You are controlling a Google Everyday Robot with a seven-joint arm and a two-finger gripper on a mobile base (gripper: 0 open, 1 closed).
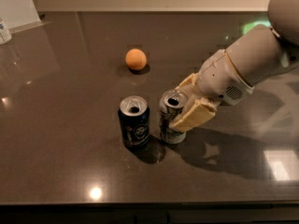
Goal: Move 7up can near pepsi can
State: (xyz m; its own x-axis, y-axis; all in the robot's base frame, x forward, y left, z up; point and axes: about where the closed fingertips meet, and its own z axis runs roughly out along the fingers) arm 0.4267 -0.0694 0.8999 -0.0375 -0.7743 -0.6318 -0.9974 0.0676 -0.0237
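Observation:
The 7up can (pixel 170 120), pale silver with green markings and an open silver top, stands upright on the dark table just right of the pepsi can (pixel 134 128), a dark navy can with a silver top. The two cans stand close side by side with a narrow gap. My gripper (pixel 184 101) reaches in from the right, its cream fingers (pixel 194 115) opening around the 7up can, one in front and one behind.
An orange ball (pixel 136 59) lies farther back on the table (pixel 60 101). A white object (pixel 4 31) sits at the far left edge. My arm (pixel 247 62) crosses the right side. The table's front edge runs along the bottom.

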